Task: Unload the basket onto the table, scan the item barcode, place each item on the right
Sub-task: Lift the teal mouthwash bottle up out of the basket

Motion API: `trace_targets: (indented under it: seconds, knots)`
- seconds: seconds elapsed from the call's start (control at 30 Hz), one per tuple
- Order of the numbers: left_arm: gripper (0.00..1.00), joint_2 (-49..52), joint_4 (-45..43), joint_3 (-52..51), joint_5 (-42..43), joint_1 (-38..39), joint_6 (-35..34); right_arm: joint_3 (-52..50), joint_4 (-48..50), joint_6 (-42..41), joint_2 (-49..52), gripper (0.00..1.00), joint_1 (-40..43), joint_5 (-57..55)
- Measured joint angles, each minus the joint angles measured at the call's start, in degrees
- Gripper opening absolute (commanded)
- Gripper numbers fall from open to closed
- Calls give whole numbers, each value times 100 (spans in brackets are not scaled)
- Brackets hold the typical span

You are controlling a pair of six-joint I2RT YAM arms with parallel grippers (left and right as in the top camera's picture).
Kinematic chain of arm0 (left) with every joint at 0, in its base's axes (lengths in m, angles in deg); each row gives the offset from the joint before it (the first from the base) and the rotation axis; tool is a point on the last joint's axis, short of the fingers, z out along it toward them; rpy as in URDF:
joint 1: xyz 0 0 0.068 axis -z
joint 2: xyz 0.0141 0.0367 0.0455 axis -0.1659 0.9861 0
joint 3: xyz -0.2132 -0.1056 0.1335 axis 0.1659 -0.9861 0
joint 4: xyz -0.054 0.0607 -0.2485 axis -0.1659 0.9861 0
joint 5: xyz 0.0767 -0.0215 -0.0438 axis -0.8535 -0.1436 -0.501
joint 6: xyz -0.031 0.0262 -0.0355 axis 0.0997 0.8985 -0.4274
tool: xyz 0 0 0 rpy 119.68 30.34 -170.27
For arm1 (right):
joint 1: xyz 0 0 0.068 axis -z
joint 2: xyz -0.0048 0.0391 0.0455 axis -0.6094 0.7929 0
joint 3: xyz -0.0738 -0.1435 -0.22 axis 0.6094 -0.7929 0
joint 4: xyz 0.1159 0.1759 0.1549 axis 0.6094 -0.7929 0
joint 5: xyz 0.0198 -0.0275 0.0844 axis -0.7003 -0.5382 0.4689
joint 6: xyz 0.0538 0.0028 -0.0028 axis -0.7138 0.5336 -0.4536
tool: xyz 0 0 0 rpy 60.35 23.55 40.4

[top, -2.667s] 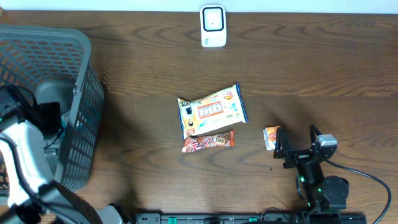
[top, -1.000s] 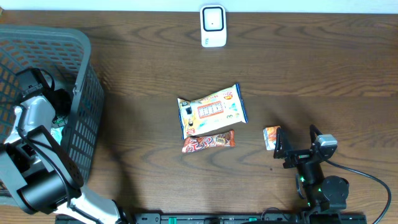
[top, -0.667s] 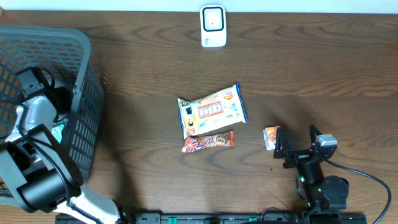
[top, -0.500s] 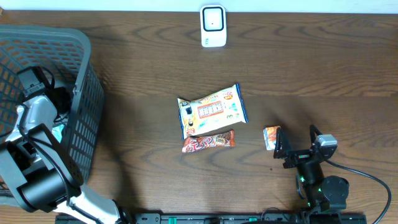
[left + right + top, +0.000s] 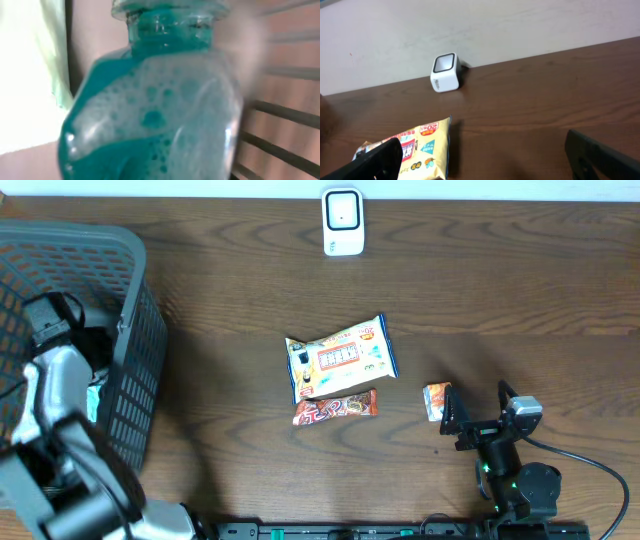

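A clear bottle [image 5: 155, 115] of teal, foamy liquid fills the left wrist view, neck upward, right where my left jaws sit; the fingers themselves are hidden behind it. Overhead, my left arm [image 5: 50, 375] reaches down into the grey basket [image 5: 135, 340], and a bit of teal [image 5: 93, 395] shows beside it. The white scanner [image 5: 342, 222] stands at the table's far edge, also seen in the right wrist view [image 5: 445, 73]. My right gripper [image 5: 476, 406] rests open near the front right with nothing between its fingers [image 5: 375, 162].
A yellow snack bag [image 5: 340, 357], a red wrapped bar [image 5: 335, 408] and a small orange packet [image 5: 436, 400] lie mid-table. The packet is just left of my right gripper. The basket wall's bars [image 5: 280, 115] run close by the bottle.
My left arm has shifted and sunk a little inside the basket. The right arm and the items on the table have not moved.
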Motion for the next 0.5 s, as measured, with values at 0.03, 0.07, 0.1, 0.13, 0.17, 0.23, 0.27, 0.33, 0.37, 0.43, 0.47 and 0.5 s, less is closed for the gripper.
trace_targets:
  seconds: [0.03,0.07,0.1,0.13,0.17,0.23,0.27,0.33,0.37,0.43,0.47,0.5]
  knots:
    - [13,-269,-13,2,-2,0,11,0,0,0,0,99,0,2]
    - [13,-584,-35,2,4,2,24,0,0,0,0,99,0,2]
    - [13,-964,-39,2,28,2,26,0,0,0,0,99,0,2]
    - [13,-1285,-39,4,57,2,31,0,0,0,0,99,0,2]
    - [13,-1670,-46,4,120,2,39,0,0,0,0,99,0,2]
    - [13,-2286,-59,11,269,-2,42,0,0,0,0,99,0,2]
    - [13,-2586,-63,13,393,-2,44,0,-2,0,0,99,0,2]
    - [13,-3206,-66,15,656,2,42,0,-2,0,0,99,0,2]
    - [13,-3442,-66,15,765,11,42,0,-2,0,0,99,0,2]
    - [13,-3982,-66,15,979,96,42,0,0,0,0,99,0,2]
    - [13,-4164,-66,15,1051,153,42,0,0,0,0,99,0,2]
    - [13,-4385,-66,15,1141,267,42,0,0,0,0,99,0,2]
